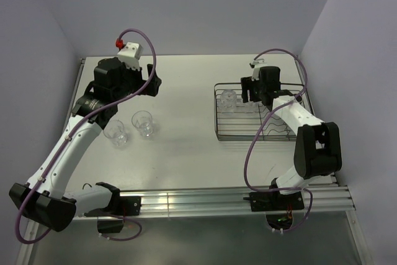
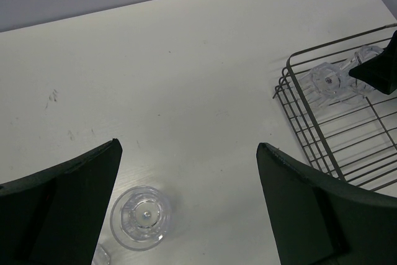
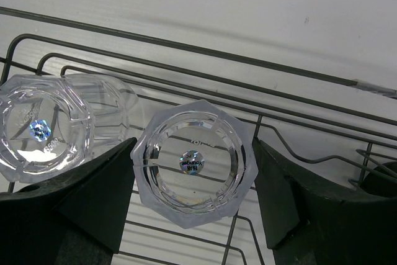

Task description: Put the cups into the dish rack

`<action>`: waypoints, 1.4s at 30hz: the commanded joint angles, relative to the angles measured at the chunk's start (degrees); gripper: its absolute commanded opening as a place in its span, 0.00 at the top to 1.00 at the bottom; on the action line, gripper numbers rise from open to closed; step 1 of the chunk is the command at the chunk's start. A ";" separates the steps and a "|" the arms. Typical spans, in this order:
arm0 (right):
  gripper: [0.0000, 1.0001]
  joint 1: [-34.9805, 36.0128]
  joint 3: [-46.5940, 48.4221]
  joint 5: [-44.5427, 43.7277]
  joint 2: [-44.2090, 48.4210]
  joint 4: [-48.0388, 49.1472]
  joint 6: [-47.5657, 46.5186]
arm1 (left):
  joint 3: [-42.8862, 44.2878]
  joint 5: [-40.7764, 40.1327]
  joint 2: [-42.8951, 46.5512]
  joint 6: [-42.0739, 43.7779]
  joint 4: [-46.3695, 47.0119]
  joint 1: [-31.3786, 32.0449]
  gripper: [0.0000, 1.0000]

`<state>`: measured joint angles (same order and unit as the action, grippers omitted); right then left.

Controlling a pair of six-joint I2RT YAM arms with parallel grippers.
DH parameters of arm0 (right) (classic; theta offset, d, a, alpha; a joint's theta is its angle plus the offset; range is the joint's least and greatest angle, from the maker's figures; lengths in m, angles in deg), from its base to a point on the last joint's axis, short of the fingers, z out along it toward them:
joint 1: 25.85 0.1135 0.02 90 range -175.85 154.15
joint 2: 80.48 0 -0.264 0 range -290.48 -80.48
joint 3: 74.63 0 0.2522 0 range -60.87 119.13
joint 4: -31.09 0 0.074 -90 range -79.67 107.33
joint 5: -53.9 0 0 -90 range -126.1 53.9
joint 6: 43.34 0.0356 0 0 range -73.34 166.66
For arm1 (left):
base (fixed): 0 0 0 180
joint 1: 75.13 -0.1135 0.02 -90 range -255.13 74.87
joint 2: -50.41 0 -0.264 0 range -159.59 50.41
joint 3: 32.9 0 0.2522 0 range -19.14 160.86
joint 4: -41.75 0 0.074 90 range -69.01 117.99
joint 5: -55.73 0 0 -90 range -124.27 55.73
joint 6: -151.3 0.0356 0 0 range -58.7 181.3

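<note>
Your right gripper [image 3: 194, 146] is closed on a clear tumbler [image 3: 193, 178], with one finger against each side of it. This tumbler is upside down, and its base with a small sticker faces the wrist camera. It is inside the dish rack [image 3: 298, 72], at the far side of the left half. I cannot tell if it already rests on the wires. Just to its left a second tumbler [image 3: 43, 130] sits in the rack, also base up. Your left gripper [image 2: 189, 147] has its fingers wide apart and holds nothing. It hangs above the table [image 2: 186, 60]. A third tumbler [image 1: 144, 123] and a fourth tumbler [image 1: 116, 133] stand on the table, well apart from the rack.
</note>
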<state>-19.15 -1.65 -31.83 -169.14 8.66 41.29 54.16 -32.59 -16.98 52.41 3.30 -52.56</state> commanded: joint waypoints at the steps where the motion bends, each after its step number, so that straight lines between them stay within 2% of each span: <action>1: 0.62 -0.11 0.90 -0.14 -0.11 4.80 0.27 | -0.35 0.26 0.60 -0.43 2.45 -0.24 0.01; 4: 0.59 -0.19 1.51 -0.14 -0.72 3.83 0.88 | -0.70 0.17 0.60 -0.43 2.54 -0.33 0.01; 5: 0.53 -0.11 1.51 -0.14 -0.90 3.75 0.97 | -0.87 0.09 0.60 -0.34 2.54 -0.33 0.01; 8: 0.46 -0.02 1.16 0.12 -0.81 4.01 0.97 | -1.14 0.00 0.69 -0.43 2.80 -0.59 0.01; 13: 0.43 -0.02 1.16 0.12 -1.43 4.01 0.71 | -1.23 0.17 0.77 -0.34 2.98 -0.94 0.01; 17: 0.34 -0.02 1.33 0.91 -1.78 3.48 0.97 | -0.79 0.17 0.77 0.09 2.98 -1.30 0.01; 25: 0.26 -0.02 1.16 1.26 -1.78 1.72 1.32 | -1.14 1.05 1.04 -0.34 2.98 -2.00 0.01; 26: 0.19 0.07 0.72 1.26 -1.60 1.64 1.15 | -1.23 1.14 1.04 -0.43 3.07 -2.00 0.01; 29: 0.12 0.07 0.37 1.44 -0.73 0.94 1.06 | -1.23 1.23 1.04 -0.52 2.98 -2.09 0.01; 32: 0.00 -0.02 0.28 1.53 0.50 0.06 1.15 | -1.23 1.23 1.13 -0.43 2.71 -2.18 0.01; 42: 0.00 0.07 2.03 3.37 7.27 -4.69 1.59 | -0.53 2.98 1.74 0.44 -1.15 -3.75 0.01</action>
<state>-19.13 -1.65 -29.38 -166.65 5.34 42.56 53.09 -31.92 -16.89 52.61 3.02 -55.23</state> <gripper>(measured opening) 0.997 0.994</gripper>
